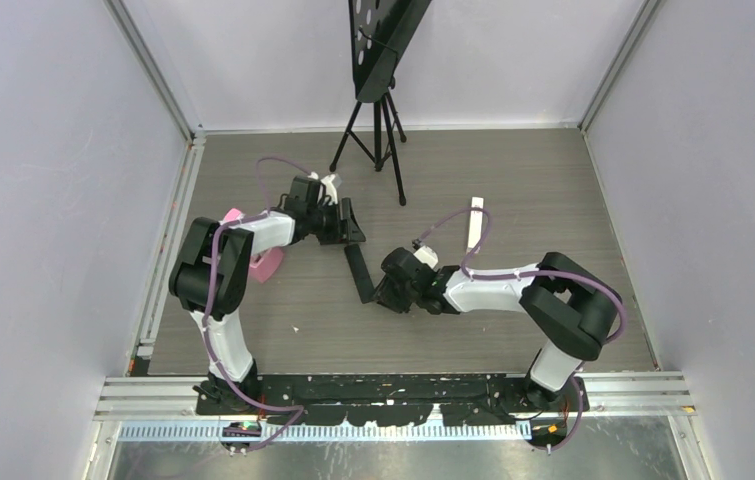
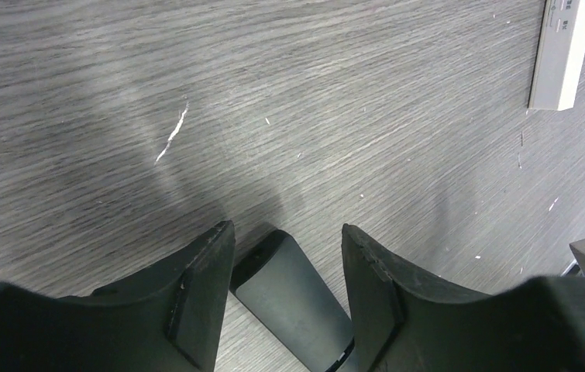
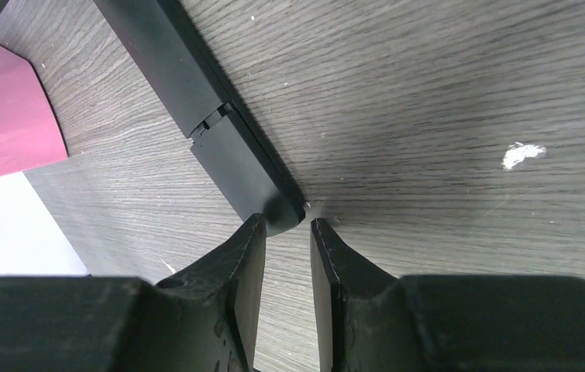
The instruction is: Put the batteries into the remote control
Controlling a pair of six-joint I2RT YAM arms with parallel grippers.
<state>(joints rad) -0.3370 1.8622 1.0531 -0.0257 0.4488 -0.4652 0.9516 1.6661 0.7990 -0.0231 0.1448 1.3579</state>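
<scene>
Right gripper (image 3: pixel 286 225), nearest: fingers narrow, a slit between them, holding nothing. The tip of the black remote control (image 3: pixel 196 101) lies just ahead, mid-table. Left gripper (image 2: pixel 287 230) is at the remote's far end, fingers half apart, straddling it with gaps either side.

Step, as judged: securing the remote to reach its battery cover (image 3: pixel 246 174). Next calls for a square pinch without skewing it.

Batteries not visible in any view — pink object (image 1: pixel 268 268) toward the table's left edge is half hidden by the arm. White remote (image 1: pixel 475 222) lies farther right.
</scene>
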